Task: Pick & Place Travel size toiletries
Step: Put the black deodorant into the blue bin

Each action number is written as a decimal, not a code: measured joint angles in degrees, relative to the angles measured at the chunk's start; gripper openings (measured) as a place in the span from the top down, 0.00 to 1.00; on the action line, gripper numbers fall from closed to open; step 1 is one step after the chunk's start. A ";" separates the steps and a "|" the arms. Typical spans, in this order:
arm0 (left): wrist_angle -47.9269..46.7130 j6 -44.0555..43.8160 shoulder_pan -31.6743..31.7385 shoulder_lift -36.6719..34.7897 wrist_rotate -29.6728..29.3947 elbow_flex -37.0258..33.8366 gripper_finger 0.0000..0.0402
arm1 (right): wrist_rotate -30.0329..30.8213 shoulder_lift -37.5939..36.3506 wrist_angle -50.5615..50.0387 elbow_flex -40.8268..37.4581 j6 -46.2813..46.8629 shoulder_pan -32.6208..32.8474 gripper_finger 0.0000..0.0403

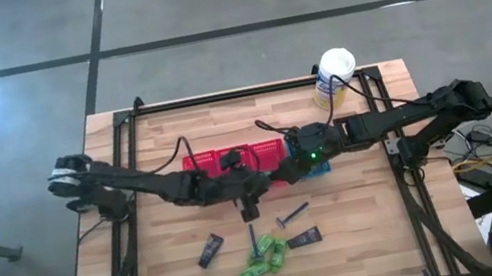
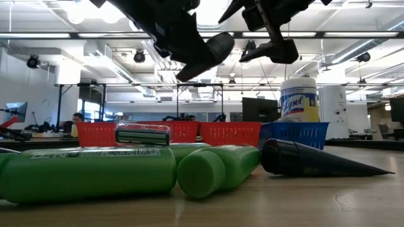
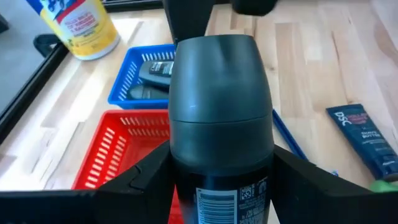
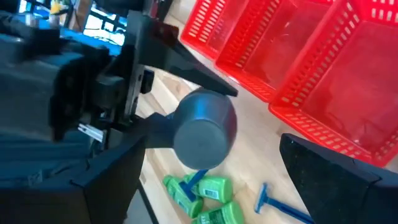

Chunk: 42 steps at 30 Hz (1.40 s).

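Observation:
My left gripper (image 1: 249, 201) hangs above the table's middle, just near of the red baskets (image 1: 221, 166), shut on a dark grey oval bottle (image 3: 219, 118). My right gripper (image 1: 302, 155) hovers open over the rightmost red basket, holding nothing. Its wrist view faces the bottle's capped end (image 4: 205, 137). Two dark tubes (image 1: 210, 251) (image 1: 303, 240), green pieces (image 1: 262, 257) and two thin razors (image 1: 290, 216) (image 1: 253, 232) lie flat on the wood near the table's front. Other dark items (image 3: 155, 70) lie in the blue basket. My left gripper pinches the dark grey bottle between its two fingers (image 3: 146, 177), one on each side of the labelled lower body (image 3: 217, 186), below the cap. The bottle is lifted clear of the table (image 2: 205, 57) and slants, its capped end (image 3: 217, 62) pointing toward the blue basket.
A white-lidded yellow canister (image 1: 332, 77) stands at the far right, behind the blue basket. The red baskets sit side by side left of the blue one. Bare wood lies at the table's left and right sides. A black frame (image 1: 219, 97) rims the table.

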 joint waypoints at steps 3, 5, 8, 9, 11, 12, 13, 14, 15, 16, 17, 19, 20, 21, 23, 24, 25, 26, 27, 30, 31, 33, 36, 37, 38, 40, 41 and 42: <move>1.94 0.98 0.76 -0.02 0.77 0.00 0.47 | 0.78 0.00 -0.04 0.00 1.06 0.00 0.09; 2.48 1.79 1.07 -0.02 0.79 0.00 0.47 | 1.32 0.22 -0.01 0.00 1.66 -0.02 0.09; 4.61 2.50 1.40 -0.02 2.77 0.00 0.47 | 1.33 1.04 0.11 0.13 2.86 -0.01 0.09; 5.20 2.75 1.51 -0.02 3.46 0.01 0.47 | 1.32 1.50 0.25 0.39 3.29 0.00 0.09; 5.37 3.26 1.59 0.00 3.77 0.02 0.47 | 1.29 2.35 0.38 0.75 4.08 0.00 0.09; 5.25 3.51 1.63 0.04 3.77 0.00 0.47 | 1.30 3.03 0.32 1.10 4.09 0.00 0.09; 5.33 3.70 1.74 0.09 3.79 0.00 0.47 | 1.32 3.65 0.42 1.54 4.08 -0.02 0.09; 5.32 3.83 1.82 0.09 3.79 0.00 0.47 | 1.34 4.19 0.43 1.85 4.08 -0.02 0.09; 5.24 3.90 1.87 0.09 3.82 0.00 0.47 | 1.33 4.65 0.16 2.19 4.07 -0.02 0.09; 5.04 3.91 1.94 0.09 4.04 0.02 0.47 | 1.35 5.06 0.07 2.75 4.04 -0.02 0.09; 4.62 3.89 1.94 0.09 4.39 0.00 0.47 | 1.33 5.44 0.26 3.39 4.02 -0.01 0.09; 3.51 3.91 1.94 0.09 4.47 0.00 0.47 | 1.33 6.04 -0.07 4.34 4.04 0.00 0.09; 3.28 3.91 1.94 0.09 4.54 0.00 0.47 | 1.33 6.25 -0.13 4.60 4.02 -0.02 0.09; 3.08 3.91 1.94 0.09 4.64 0.00 0.47 | 1.38 6.59 -0.15 4.79 4.00 -0.02 0.09; 2.91 3.91 1.92 0.04 4.64 0.00 0.47 | 1.46 7.18 -0.26 5.22 4.01 -0.02 0.09; 2.83 3.91 1.92 0.02 4.64 0.00 0.47 | 1.46 7.23 -0.31 5.25 4.04 -0.02 0.09; 2.78 3.91 1.92 0.00 4.64 0.00 0.47 | 1.46 7.23 -0.44 5.25 4.04 0.00 0.10; 2.77 3.91 1.91 -0.02 4.64 0.00 0.47 | 1.51 7.21 -0.35 5.20 4.28 -0.02 0.11; 2.64 3.91 1.82 -0.02 4.64 0.00 0.47 | 1.71 7.15 -0.32 5.00 4.67 -0.04 0.13; 2.49 3.91 1.83 -0.02 4.62 0.00 0.47 | 2.72 7.12 -1.47 4.51 5.73 -0.04 0.19; 2.57 3.91 1.83 -0.02 4.62 0.00 0.47 | 2.79 7.13 -1.41 4.50 5.81 -0.04 0.21; 2.69 3.91 1.83 -0.02 4.62 0.00 0.47 | 2.79 7.10 -1.09 4.50 5.87 -0.04 0.26; 2.69 3.95 1.83 -0.02 4.86 0.00 0.47 | 2.77 7.13 -0.80 4.50 5.96 -0.04 0.34; 2.69 3.95 1.83 -0.02 4.84 0.00 0.47 | 2.75 7.13 -0.61 4.50 5.96 -0.03 0.37; 2.70 3.95 1.86 -0.02 4.84 0.00 0.47 | 2.69 7.13 -0.46 4.50 5.96 -0.03 0.40; 2.82 3.95 1.88 -0.02 4.84 0.00 0.47 | 2.34 7.13 -0.46 4.55 5.96 -0.04 0.45; 2.76 3.95 1.88 -0.02 4.86 0.00 0.47 | 2.25 7.13 -0.46 4.55 5.98 -0.03 0.47; 2.71 3.97 1.88 -0.02 4.77 0.00 0.46 | 2.21 7.13 -0.48 4.55 5.98 0.00 0.50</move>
